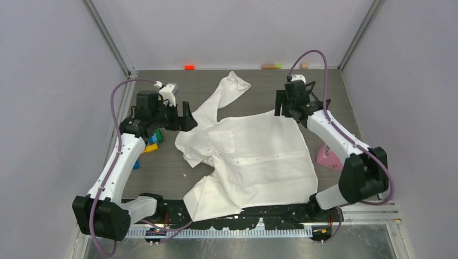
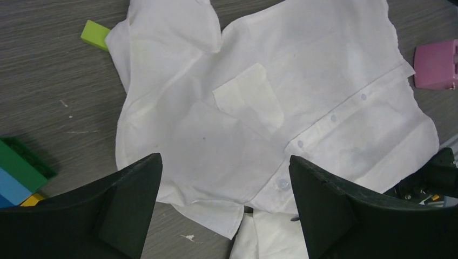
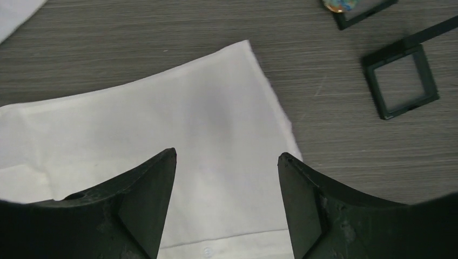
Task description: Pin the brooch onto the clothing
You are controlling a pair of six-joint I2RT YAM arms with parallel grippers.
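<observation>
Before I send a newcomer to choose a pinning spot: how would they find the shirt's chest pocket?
Find the white shirt spread across the table. Beside its row of buttons sits the chest pocket. It is the only stitched square patch, slightly creamier than the surrounding fabric.
</observation>
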